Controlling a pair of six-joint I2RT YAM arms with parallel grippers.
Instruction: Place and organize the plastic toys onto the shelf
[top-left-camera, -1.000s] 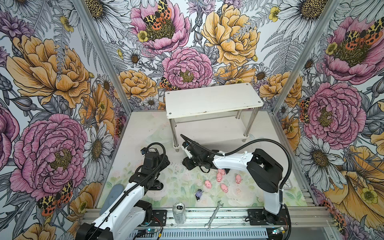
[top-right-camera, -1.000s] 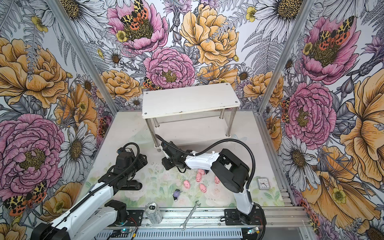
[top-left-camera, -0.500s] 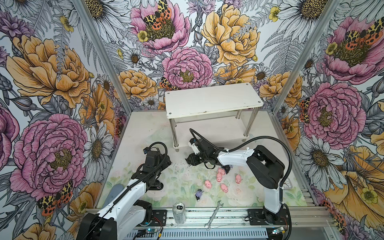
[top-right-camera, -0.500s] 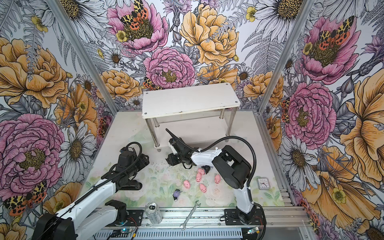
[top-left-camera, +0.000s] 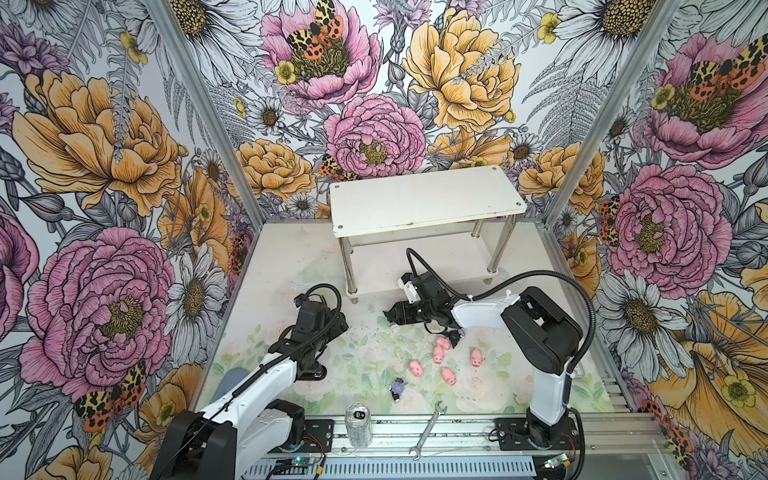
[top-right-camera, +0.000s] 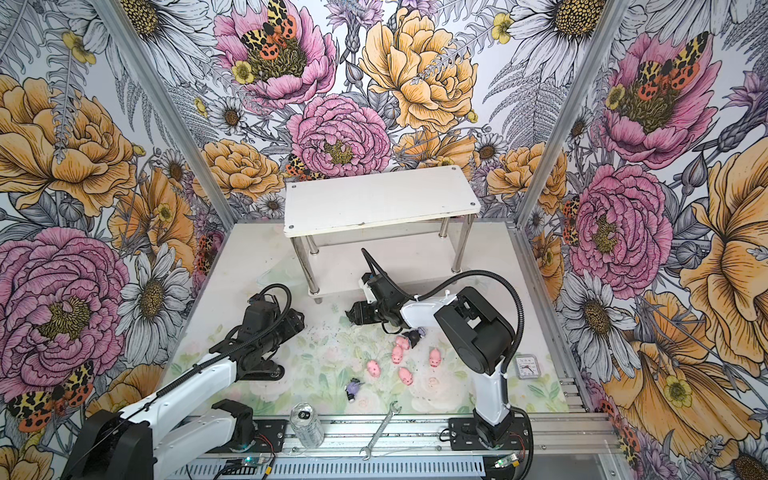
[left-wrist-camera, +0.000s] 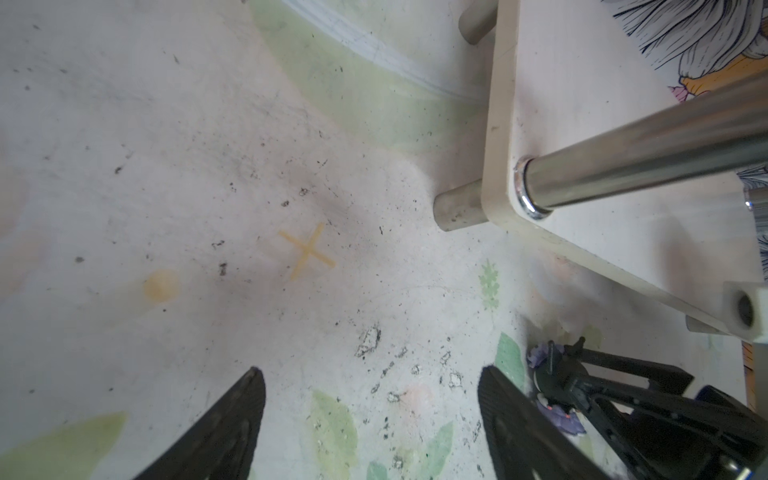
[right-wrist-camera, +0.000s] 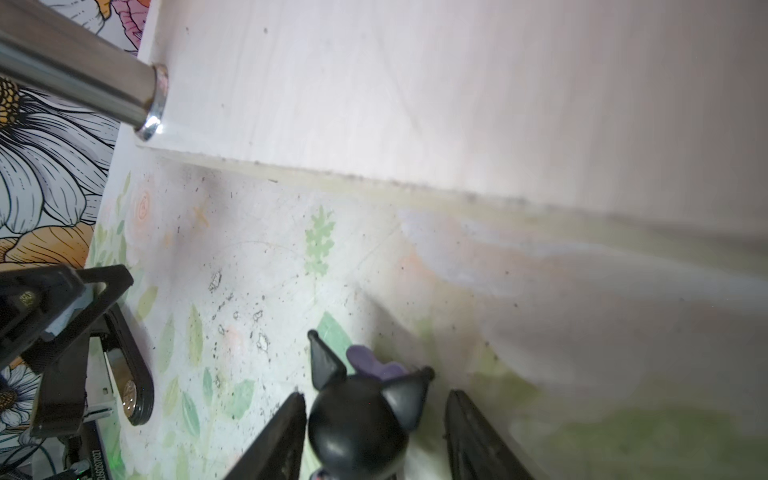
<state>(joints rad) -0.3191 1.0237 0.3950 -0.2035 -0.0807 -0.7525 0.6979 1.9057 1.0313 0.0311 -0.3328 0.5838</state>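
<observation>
My right gripper (top-left-camera: 390, 318) (right-wrist-camera: 374, 424) hovers low over the mat, just in front of the white two-tier shelf (top-left-camera: 424, 199) (top-right-camera: 374, 199). A black pointed-ear figurine (right-wrist-camera: 357, 428) (left-wrist-camera: 548, 374) sits between its fingers. One finger is at its head and a gap shows at the other, so the jaws are open. Several pink pigs (top-left-camera: 437, 354) (top-right-camera: 397, 353) lie on the mat under the right arm. A second figurine (top-left-camera: 454, 337) is beside them and a third (top-left-camera: 397, 387) lies nearer the front. My left gripper (top-left-camera: 338, 326) (left-wrist-camera: 370, 415) is open and empty.
A clear can (top-left-camera: 358, 424) and a silver wrench (top-left-camera: 428, 430) lie on the front rail. A small clock (top-right-camera: 525, 368) sits at the front right of the mat. The shelf's chrome legs (top-left-camera: 351, 274) stand close to both grippers.
My right gripper has moved a little to the right, closer to the shelf's lower tier, and its jaws have widened around the figurine. The left arm has shifted slightly.
</observation>
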